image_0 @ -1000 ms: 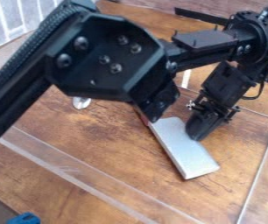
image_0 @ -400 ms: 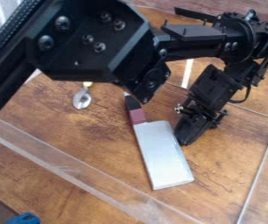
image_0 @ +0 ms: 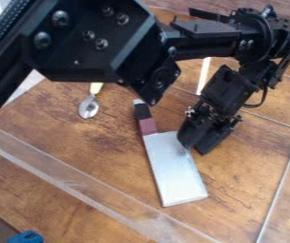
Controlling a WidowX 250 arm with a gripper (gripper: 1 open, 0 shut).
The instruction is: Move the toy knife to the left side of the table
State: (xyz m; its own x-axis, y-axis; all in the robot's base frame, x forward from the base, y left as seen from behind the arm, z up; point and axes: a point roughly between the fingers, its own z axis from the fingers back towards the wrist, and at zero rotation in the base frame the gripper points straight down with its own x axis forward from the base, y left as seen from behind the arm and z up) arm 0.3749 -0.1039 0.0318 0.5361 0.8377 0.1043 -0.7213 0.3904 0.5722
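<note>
Since a moment ago your black gripper has stayed low beside the toy knife, and that flat cleaver-like piece with its wide pale grey-white blade now lies a touch straighter on the board. You can see the short maroon-and-black handle with its white tip pointing to the far side, tucked just under the big black arm housing that fills the upper left of the view. Your gripper sits at the blade's right edge, by the handle end, tips low over the wood; from this angle I cannot tell how wide the jaws stand, and nothing looks held between them. Knife position: middle of the dark brown wood-grain table, blade running toward the near right, lying flat, free of the low clear acrylic wall that crosses the near side. Over to the left, near the housing, you've got the silver spoon with a yellow handle, well apart from the knife. Bottom left corner shows a small blue object, cut off by the edge.
</note>
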